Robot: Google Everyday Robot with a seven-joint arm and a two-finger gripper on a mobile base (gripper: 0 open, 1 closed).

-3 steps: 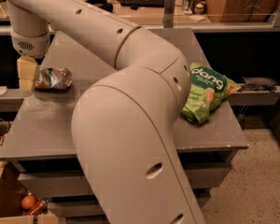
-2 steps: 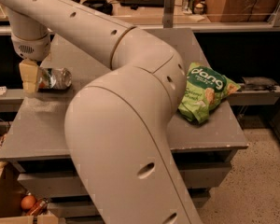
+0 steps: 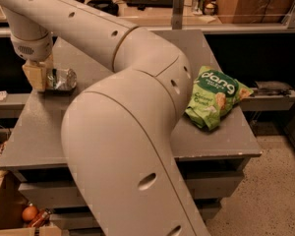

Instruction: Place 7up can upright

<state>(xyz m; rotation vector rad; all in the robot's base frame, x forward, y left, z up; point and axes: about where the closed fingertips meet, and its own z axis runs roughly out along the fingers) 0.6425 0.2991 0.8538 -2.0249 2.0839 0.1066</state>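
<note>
The claw [image 3: 39, 75] is pressing right up against the 7up can [image 3: 62, 79], which is lying on its side at the surface's [image 3: 34, 141] far-left part. Gripping or not, I cannot tell. 1 green snack bag [image 3: 214, 98] is resting well apart, right side.

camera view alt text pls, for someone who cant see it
The robot's hand sits at the far left of a grey table, right against a silvery 7up can that appears to lie on its side. The bulky pale arm fills the foreground, and a green snack bag lies near the table's right edge.
</note>
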